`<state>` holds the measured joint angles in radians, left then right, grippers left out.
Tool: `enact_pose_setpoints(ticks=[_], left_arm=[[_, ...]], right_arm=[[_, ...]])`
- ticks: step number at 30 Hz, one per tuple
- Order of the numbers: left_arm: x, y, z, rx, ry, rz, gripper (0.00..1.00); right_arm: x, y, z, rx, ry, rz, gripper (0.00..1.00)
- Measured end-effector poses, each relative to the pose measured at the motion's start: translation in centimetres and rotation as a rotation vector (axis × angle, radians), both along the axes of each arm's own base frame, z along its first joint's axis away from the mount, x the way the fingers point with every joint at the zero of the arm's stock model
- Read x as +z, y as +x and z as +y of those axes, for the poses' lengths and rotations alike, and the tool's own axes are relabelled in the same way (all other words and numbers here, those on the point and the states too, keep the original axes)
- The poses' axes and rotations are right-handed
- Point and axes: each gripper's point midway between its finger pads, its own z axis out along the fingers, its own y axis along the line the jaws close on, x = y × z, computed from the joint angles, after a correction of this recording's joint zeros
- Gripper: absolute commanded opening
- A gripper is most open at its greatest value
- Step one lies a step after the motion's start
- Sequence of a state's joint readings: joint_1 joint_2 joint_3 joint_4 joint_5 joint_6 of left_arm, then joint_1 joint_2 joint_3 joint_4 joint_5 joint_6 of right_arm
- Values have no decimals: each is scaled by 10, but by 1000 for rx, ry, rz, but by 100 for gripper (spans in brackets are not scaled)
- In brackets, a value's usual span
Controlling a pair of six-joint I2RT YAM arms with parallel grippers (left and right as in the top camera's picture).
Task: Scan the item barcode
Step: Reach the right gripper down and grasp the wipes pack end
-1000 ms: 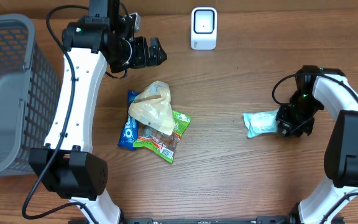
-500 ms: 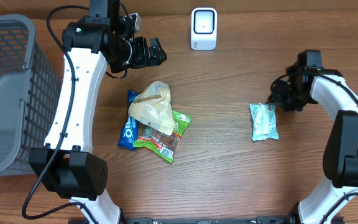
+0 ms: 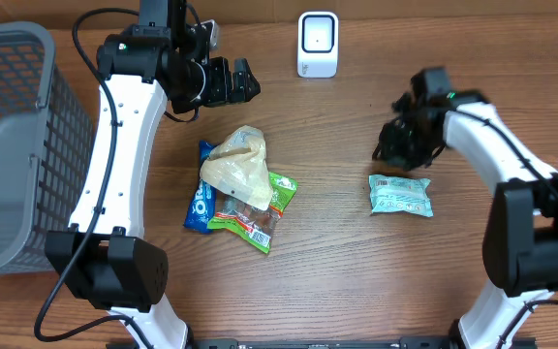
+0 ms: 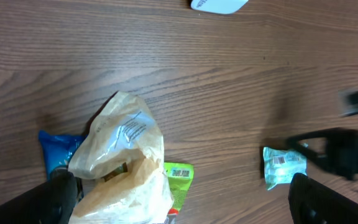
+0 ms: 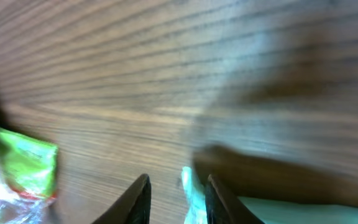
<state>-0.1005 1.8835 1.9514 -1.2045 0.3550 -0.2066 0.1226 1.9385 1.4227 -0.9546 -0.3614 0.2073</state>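
The item, a small teal packet (image 3: 401, 194), lies flat on the wooden table right of centre. The left wrist view shows a barcode on the teal packet (image 4: 283, 167). My right gripper (image 3: 393, 147) hovers just behind the packet, its fingers a little apart and gripping nothing. In the blurred right wrist view, a teal edge (image 5: 190, 194) shows between the right gripper's (image 5: 176, 193) tips. The white scanner (image 3: 318, 44) stands at the table's back edge. My left gripper (image 3: 245, 80) hangs wide open and empty, high above the table left of the scanner.
A heap of packets sits mid-table: a tan paper bag (image 3: 238, 165) on top, a blue packet (image 3: 198, 206) and a green packet (image 3: 271, 199) under it. A grey mesh basket (image 3: 8, 145) fills the far left.
My right gripper let go of the teal packet and swung up and to the left, behind it. The packet turned and shifted slightly left. The left arm stayed still.
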Motion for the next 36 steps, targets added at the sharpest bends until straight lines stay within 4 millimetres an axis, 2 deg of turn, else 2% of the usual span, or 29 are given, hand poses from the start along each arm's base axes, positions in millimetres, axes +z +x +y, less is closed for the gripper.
enact_pose_setpoints(ticks=[2, 3, 5, 6, 9, 11, 14, 15, 18, 19, 22, 29, 36], left_arm=[[0, 0, 0, 0, 0, 1, 100], [0, 0, 0, 0, 0, 0, 100], [0, 0, 0, 0, 0, 1, 100], [0, 0, 0, 0, 0, 0, 100], [0, 0, 0, 0, 0, 0, 100], [0, 0, 0, 0, 0, 0, 100], [0, 0, 0, 0, 0, 1, 100], [0, 0, 0, 0, 0, 0, 100], [0, 0, 0, 0, 0, 0, 100], [0, 0, 0, 0, 0, 1, 100], [0, 0, 0, 0, 0, 0, 100], [0, 0, 0, 0, 0, 0, 100], [0, 0, 0, 0, 0, 0, 100]], right_arm=[[28, 9, -9, -25, 2, -11, 37], [51, 17, -19, -44, 3, -34, 40], [84, 16, -39, -64, -2, -45, 53], [99, 9, -53, -74, -6, -44, 60], [114, -17, -85, -78, -20, -5, 63], [105, -25, -98, -79, -21, 16, 63], [67, -48, -107, -79, -10, 109, 64], [47, -57, -107, -77, -1, 146, 65], [19, -68, -105, -69, 16, 173, 70], [4, -71, -104, -67, 22, 169, 74], [-16, -77, -101, -60, 28, 166, 78], [-47, -76, -92, -52, 62, 90, 77], [-47, -61, -72, -85, 181, -41, 67]])
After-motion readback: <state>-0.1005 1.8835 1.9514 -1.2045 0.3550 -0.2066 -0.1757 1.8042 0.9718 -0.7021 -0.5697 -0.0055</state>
